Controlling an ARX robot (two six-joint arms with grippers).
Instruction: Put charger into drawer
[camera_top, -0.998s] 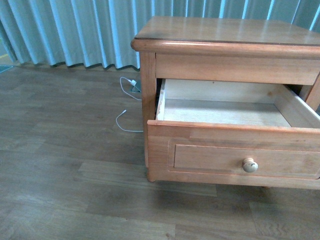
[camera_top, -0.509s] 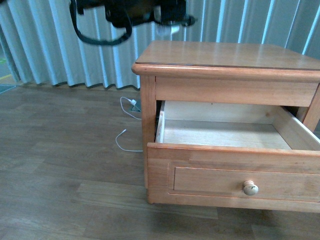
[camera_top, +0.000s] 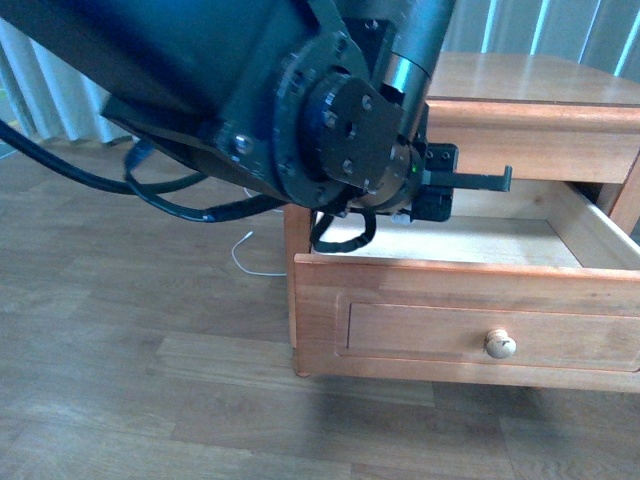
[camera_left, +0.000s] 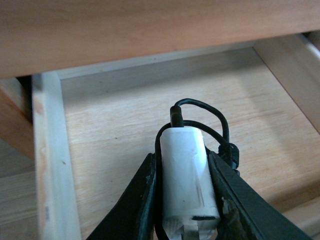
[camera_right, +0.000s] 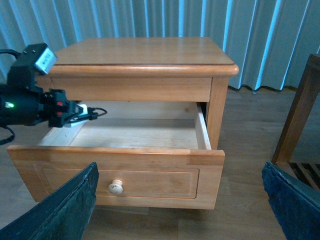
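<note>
Pale curtains (camera_right: 150, 17) hang behind the wooden nightstand (camera_right: 145, 50); the left tool (camera_left: 181, 159), clenched on the stiff white block of the charger (camera_left: 187, 192), holds it over the open drawer (camera_left: 110, 125); probably light, its black cord (camera_left: 220, 125) limp.

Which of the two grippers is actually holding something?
The left gripper: it is shut on the white charger above the open drawer. The right gripper is spread wide with nothing between.

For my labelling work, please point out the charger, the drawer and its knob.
charger (camera_left: 186, 172), left wrist view, on the white block's face
drawer (camera_right: 135, 134), right wrist view, on its bare pale floor
knob (camera_right: 116, 187), right wrist view, on its round front
</note>
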